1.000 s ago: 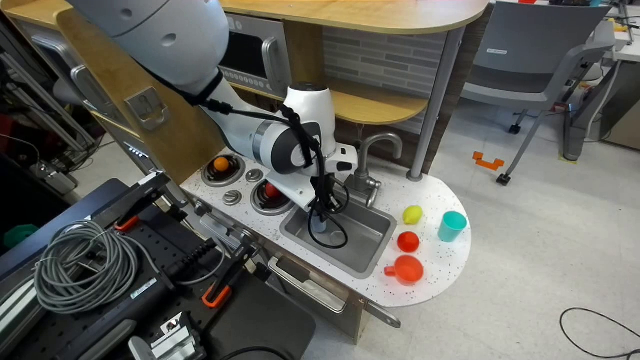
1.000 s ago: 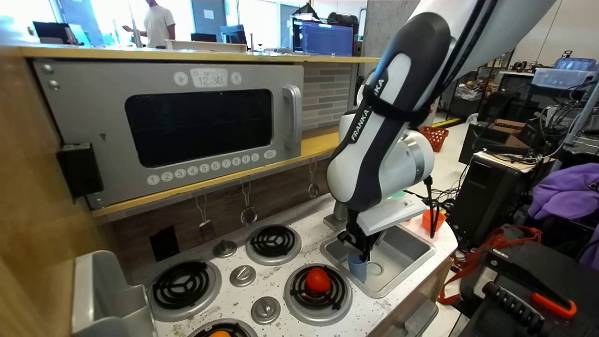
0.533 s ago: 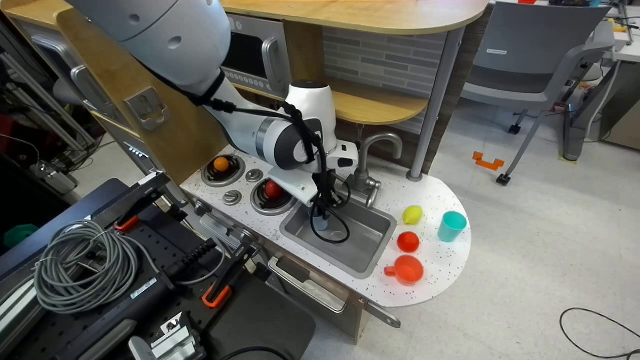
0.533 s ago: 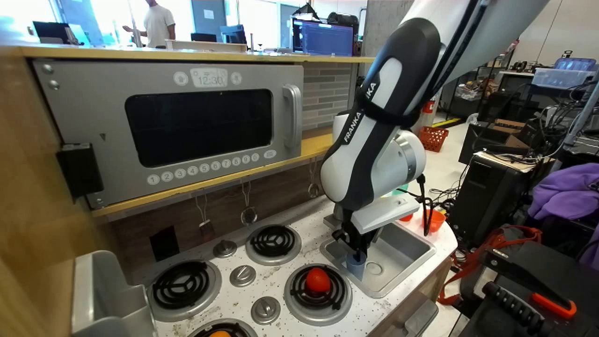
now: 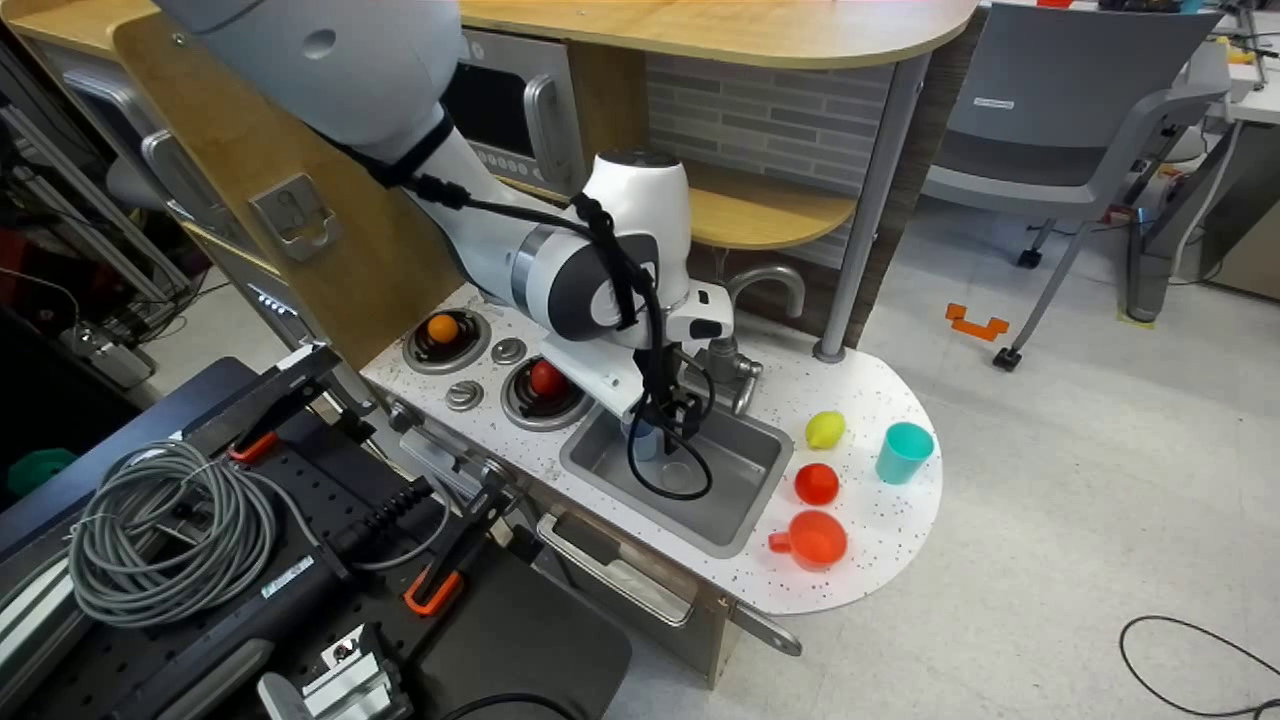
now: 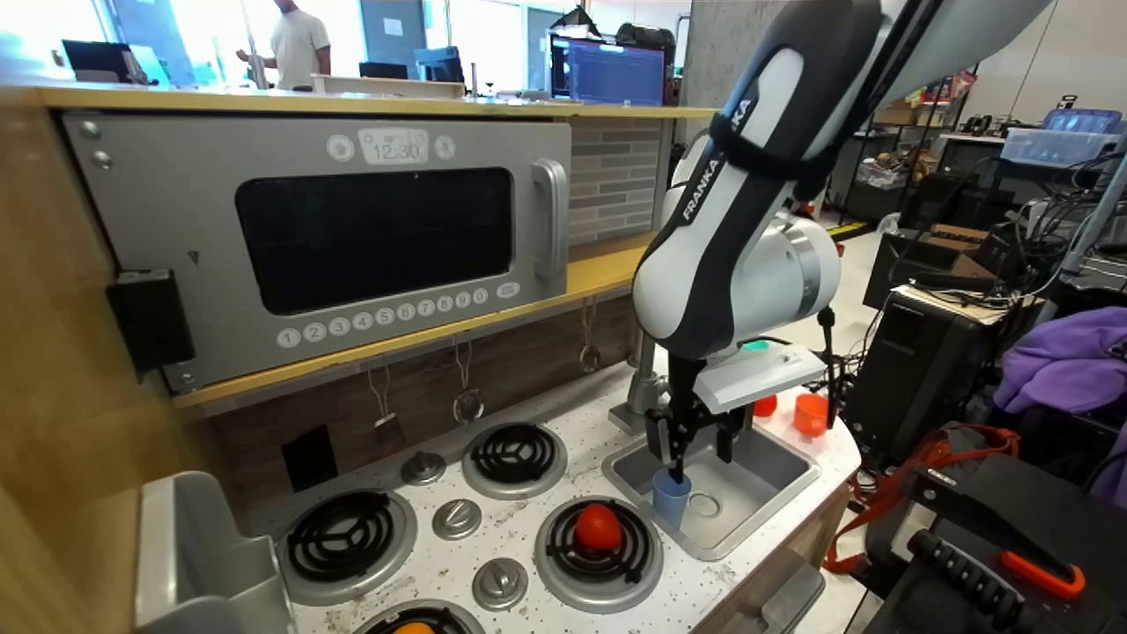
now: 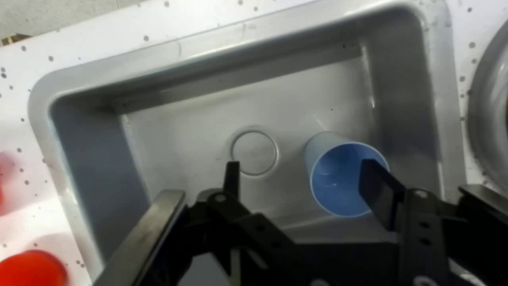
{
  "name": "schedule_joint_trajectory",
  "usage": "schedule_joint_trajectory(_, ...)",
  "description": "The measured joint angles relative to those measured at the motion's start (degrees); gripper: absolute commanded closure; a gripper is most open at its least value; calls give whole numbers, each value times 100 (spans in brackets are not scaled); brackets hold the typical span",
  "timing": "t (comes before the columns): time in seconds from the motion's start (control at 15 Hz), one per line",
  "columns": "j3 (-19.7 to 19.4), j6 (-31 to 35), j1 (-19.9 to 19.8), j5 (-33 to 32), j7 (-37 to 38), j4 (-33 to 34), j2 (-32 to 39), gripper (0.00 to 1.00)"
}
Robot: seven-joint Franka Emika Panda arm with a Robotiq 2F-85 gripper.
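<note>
1. One pale-blue cylindrical plastic cup (image 7: 337,180) stands upright in the rectangular grey metal sink (image 7: 182,131); its flat base probably keeps it steady there.
2. Black two-fingered pincer (image 7: 300,174): spread wide, pinching nothing. In the wrist view one fingertip (image 7: 379,186) overlaps the cup's mouth and its partner hangs over sink floor, a straddle that seems to take in a single cup wall. Whether anything touches, I cannot tell.
3. Red round fruit-like object (image 6: 599,527) sits on a black-and-silver coil burner (image 6: 599,599), where the coil seemingly stops it rolling.
4. Speckled white surface (image 5: 880,540) beside the sink bears a yellow lemon-shaped piece (image 5: 825,429), a small red round piece (image 5: 817,484), an orange-red handled cup (image 5: 815,540) and an upright teal tumbler (image 5: 904,453); its level top likely steadies them.
</note>
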Motion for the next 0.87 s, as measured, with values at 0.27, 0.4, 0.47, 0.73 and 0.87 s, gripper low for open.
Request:
schedule_joint_trajectory(0.27,233,-313,-496,237,-492,-735,-802,0)
schedule_joint_trajectory(0.4,266,-402,-716,326,-702,-1187,-1308,0)
schedule_joint_trajectory(0.47,264,-405,-803,349,-752,-1418,-1570,0)
schedule_joint_trajectory(0.73,64,-396,-824,196,-768,-2278,-2637,0)
schedule_joint_trajectory(0.87,-111,-400,-698,45,-765,-2594,-3028,0)
